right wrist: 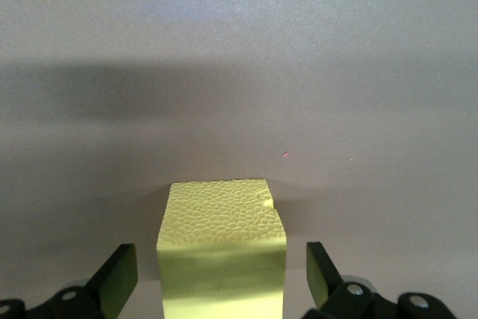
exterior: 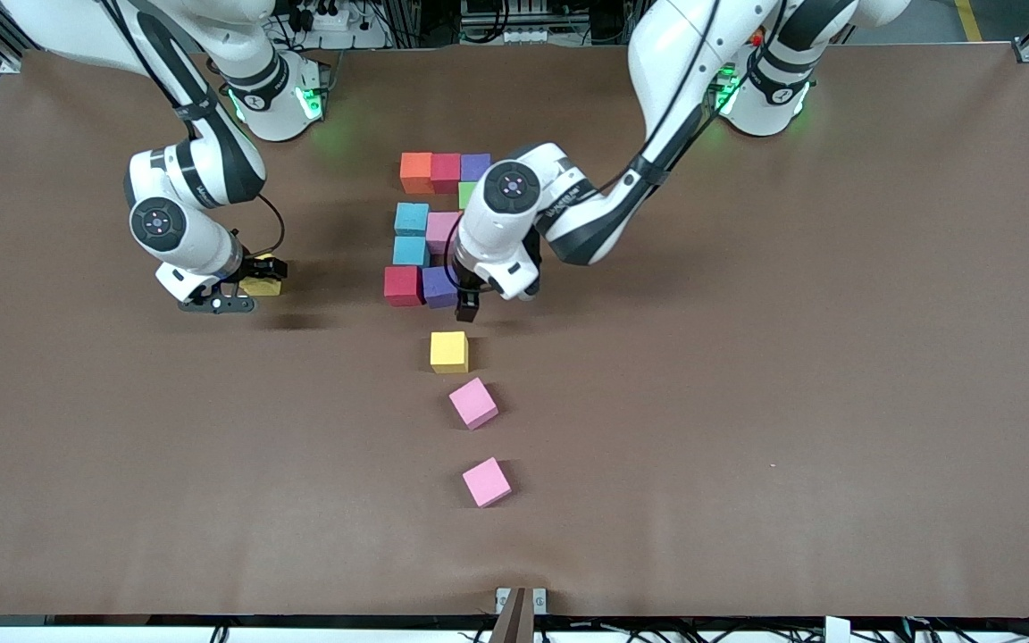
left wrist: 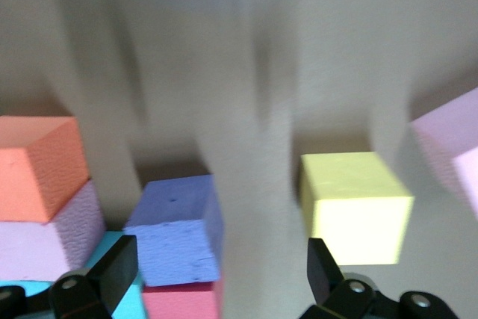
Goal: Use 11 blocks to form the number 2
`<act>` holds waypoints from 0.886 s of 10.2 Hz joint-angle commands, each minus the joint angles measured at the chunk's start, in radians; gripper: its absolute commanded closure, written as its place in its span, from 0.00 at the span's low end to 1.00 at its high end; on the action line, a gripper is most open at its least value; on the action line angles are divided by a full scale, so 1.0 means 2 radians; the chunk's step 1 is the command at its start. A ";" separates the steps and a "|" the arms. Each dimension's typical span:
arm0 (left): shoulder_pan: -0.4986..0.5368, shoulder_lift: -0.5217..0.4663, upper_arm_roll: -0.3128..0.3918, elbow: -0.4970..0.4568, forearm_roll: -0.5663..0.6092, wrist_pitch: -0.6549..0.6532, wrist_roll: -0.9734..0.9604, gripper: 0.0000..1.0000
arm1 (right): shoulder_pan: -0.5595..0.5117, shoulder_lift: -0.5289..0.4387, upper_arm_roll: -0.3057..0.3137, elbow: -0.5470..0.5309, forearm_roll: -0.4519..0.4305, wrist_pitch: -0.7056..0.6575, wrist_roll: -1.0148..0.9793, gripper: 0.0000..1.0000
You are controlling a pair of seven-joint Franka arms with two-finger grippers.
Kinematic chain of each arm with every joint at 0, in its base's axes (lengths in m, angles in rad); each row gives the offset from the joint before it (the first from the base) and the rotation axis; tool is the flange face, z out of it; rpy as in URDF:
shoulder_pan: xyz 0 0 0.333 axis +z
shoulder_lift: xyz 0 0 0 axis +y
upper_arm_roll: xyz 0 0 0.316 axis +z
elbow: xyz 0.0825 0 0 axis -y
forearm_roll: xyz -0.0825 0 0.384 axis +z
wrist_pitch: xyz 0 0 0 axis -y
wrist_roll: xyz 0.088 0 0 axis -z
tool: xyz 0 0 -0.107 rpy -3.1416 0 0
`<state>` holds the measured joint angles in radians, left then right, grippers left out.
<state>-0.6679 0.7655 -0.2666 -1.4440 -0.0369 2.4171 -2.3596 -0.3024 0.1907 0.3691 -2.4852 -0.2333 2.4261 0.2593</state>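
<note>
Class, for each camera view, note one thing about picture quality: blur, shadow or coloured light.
Front view: sharp; green light glows on the table by both arm bases. Left wrist view: streaky blur, yet the purple block stays readable. Right wrist view: a yellow block sharp, with a broad shadow band across the table.

White arms, black joints, black fingers (right wrist: 119, 278)

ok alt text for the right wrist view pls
A yellow block sits on the brown table between the right gripper's open fingers, not yet clamped. Nothing else shows.
</note>
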 commanded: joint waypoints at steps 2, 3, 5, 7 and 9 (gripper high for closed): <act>0.009 0.024 -0.002 0.031 0.000 0.005 0.012 0.00 | -0.005 -0.015 0.004 -0.018 0.018 0.006 -0.013 1.00; 0.008 0.030 0.000 0.030 -0.001 0.034 0.011 0.00 | -0.004 -0.015 0.004 -0.017 0.018 0.006 -0.016 1.00; 0.009 0.050 0.001 0.032 -0.001 0.080 0.012 0.00 | 0.018 -0.018 0.011 -0.011 0.017 0.006 -0.016 1.00; 0.010 0.061 0.001 0.032 -0.001 0.103 0.012 0.00 | 0.041 -0.022 0.051 0.018 0.017 0.001 -0.008 1.00; 0.008 0.080 0.001 0.042 -0.001 0.117 0.012 0.00 | 0.055 -0.021 0.101 0.071 0.018 -0.023 0.001 1.00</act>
<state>-0.6476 0.8872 -0.2637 -1.4049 -0.0369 2.6338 -2.3426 -0.2081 0.1765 0.5108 -2.4093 -0.2150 2.4389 0.2512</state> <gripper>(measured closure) 0.000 0.423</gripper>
